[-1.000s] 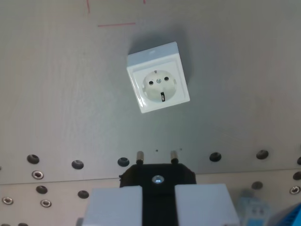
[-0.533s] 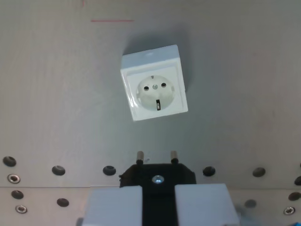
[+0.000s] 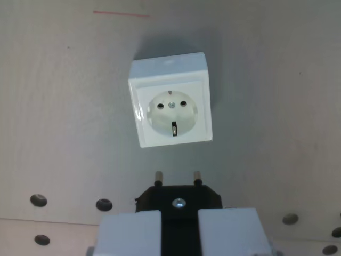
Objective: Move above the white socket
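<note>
My pincer (image 3: 179,226) sits at the bottom centre of the wrist view, its 2 pale grey blocky fingers (image 3: 130,232) clamped on a black 2-pin plastic plug (image 3: 178,198). The 2 metal pins point up-frame toward the square white plastic wall socket (image 3: 170,106).

The socket stands on the light grey brushed-metal bench (image 3: 64,106), upper centre of frame, just ahead of the pin tips but apart from them. It's rotated slightly, so its edges aren't parallel w/ the frame, and its 2 holes sit on a slight slant vs. the pins.

Risks as I judge them:
- That residual rotation. If I settle above w/o correcting yaw, the pins won't line up w/ the 2 holes and a later descent would hit the faceplate.
- The socket looks loose on the bench; I see no fixings. Any contact from coming in too low could shove or tip it.
- Plug could slip in the grip if it bumps anything. I can only see its front, so I can't tell how deep it's held.
- Overshoot: the socket may drop out of view behind the plug body, and I'd lose my reference.

Containers: none as such. The socket's round recess holds only a centre screw, the 2 holes and a dark earth clip; nothing is inserted. Row of dark holes (image 3: 38,200) in the bench near the bottom edge, contents not discernible.
</note>
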Robot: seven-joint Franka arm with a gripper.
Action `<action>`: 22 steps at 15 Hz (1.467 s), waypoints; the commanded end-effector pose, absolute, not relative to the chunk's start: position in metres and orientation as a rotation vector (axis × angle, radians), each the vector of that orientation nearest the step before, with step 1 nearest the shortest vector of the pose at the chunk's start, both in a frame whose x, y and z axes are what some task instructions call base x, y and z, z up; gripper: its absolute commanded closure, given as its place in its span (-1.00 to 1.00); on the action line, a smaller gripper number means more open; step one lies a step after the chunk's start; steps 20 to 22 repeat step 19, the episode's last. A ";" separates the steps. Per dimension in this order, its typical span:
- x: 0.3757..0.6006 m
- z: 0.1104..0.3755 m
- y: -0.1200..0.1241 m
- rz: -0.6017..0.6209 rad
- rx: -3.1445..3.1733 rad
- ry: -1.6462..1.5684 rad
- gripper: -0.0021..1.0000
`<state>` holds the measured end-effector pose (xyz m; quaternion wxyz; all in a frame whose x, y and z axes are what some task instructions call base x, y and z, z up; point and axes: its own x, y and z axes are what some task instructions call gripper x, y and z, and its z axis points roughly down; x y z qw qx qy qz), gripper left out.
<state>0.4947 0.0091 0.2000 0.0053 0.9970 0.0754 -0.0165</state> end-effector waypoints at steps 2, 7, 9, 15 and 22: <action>0.489 0.179 0.003 0.103 3.088 0.450 1.00; 0.485 0.153 0.002 0.102 3.078 0.483 1.00; 0.483 0.143 0.001 0.105 3.076 0.492 1.00; 0.478 0.121 0.001 0.107 3.071 0.485 1.00; 0.475 0.115 0.001 0.112 3.071 0.474 1.00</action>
